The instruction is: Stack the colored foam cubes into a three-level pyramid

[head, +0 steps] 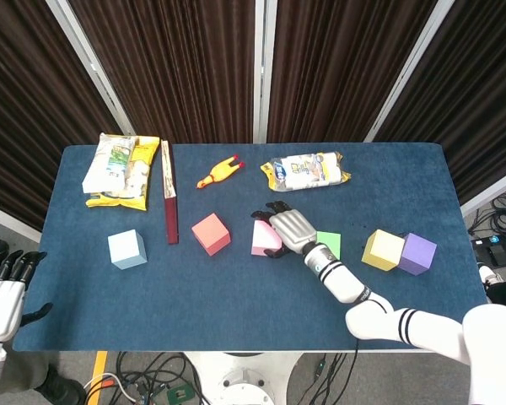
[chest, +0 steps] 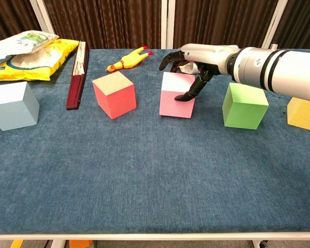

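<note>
My right hand (head: 288, 229) (chest: 194, 59) lies over the pink cube (head: 262, 240) (chest: 174, 98), fingers curled over its far top edge and thumb pressed on its front right face, gripping it. The pink cube sits slightly tilted on the table. The red cube (head: 211, 234) (chest: 114, 94) stands to its left and the green cube (head: 329, 245) (chest: 244, 106) to its right. Further right are the yellow cube (head: 382, 250) (chest: 305, 111) and the purple cube (head: 417, 253). A light blue cube (head: 126, 249) (chest: 13, 105) stands far left. My left hand (head: 4, 291) hangs open off the table's front left corner.
At the back of the blue table (head: 236, 312) lie a yellow snack bag (head: 118, 169) (chest: 26, 57), a dark red book (head: 169, 202) (chest: 76, 75), a rubber chicken (head: 218, 172) (chest: 126, 59) and a clear packet (head: 307, 170).
</note>
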You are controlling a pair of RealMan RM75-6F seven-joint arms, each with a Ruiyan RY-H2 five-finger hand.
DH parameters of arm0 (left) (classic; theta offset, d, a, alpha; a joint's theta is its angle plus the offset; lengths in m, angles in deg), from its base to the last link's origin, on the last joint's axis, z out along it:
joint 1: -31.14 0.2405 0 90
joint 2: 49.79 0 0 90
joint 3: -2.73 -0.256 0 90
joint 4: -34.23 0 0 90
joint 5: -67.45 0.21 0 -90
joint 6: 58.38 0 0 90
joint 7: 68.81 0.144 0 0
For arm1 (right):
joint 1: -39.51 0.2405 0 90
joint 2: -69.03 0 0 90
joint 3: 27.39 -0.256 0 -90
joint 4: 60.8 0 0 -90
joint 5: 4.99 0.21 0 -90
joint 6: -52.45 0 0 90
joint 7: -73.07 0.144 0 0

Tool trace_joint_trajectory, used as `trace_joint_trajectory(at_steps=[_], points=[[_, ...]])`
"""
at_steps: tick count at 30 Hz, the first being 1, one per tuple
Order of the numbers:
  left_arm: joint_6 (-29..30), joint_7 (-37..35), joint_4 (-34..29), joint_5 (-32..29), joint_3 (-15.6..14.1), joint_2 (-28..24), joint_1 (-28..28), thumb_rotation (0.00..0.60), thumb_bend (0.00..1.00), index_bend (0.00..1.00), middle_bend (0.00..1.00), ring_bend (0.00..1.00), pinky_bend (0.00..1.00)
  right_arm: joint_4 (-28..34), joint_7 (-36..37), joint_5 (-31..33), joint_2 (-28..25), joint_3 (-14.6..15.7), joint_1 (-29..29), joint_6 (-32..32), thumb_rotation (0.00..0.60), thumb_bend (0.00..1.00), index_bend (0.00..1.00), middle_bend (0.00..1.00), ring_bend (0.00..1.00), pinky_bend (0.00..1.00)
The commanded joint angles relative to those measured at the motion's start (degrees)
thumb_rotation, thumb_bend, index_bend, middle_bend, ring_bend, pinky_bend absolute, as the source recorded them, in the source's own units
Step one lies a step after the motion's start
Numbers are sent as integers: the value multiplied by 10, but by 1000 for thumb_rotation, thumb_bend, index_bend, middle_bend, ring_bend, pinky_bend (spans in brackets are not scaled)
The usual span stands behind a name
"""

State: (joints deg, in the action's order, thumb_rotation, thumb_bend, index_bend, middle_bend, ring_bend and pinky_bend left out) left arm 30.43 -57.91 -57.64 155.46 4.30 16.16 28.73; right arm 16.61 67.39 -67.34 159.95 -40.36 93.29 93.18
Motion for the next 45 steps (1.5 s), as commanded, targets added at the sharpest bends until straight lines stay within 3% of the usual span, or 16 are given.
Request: trace_joint_trajectory(at_steps=[1,11,16,18,21,26,31,35,40,45], points=[[-1,0,0,-1,0,0,0,600,0,162,175,102,111,14,1,-8,-9,5,0,-3,600,199,184,320,72,76],[0,-5,4,-1,-1,1,1,600,0,162,175,102,111,16,-41,21,4,15,10,-4,600,184,140,289,62,52],[-1,-9,9,1,-1,3,0,600,0,162,175,102,111,34,-68,51,0,21,13,-3,600,165,10,126,2,0],[-3,-11,11,2,-1,3,-3,600,0,162,175,102,110,48,-73,57,-8,23,12,-1,600,160,0,44,0,0],[-11,-10,10,8,2,1,-12,600,0,162,175,102,111,79,-74,55,-31,23,5,10,600,158,0,0,0,0],[-42,-19,-4,29,18,-17,-53,600,0,162,175,102,111,152,-42,22,-120,26,-35,41,600,157,0,0,0,0],[-105,-58,-30,46,47,-37,-123,600,0,163,175,102,111,190,2,-31,-207,27,-88,102,600,157,0,0,0,0],[-180,-98,-47,26,77,-37,-190,600,0,174,175,102,115,206,37,-62,-267,26,-123,137,600,157,0,0,0,0],[-291,-104,-56,-37,114,-11,-276,600,0,173,175,102,117,210,86,-92,-321,26,-160,169,600,158,0,0,0,0],[-382,-79,-43,-121,137,40,-346,600,0,154,173,102,117,200,118,-108,-342,32,-185,183,600,158,0,0,0,0]])
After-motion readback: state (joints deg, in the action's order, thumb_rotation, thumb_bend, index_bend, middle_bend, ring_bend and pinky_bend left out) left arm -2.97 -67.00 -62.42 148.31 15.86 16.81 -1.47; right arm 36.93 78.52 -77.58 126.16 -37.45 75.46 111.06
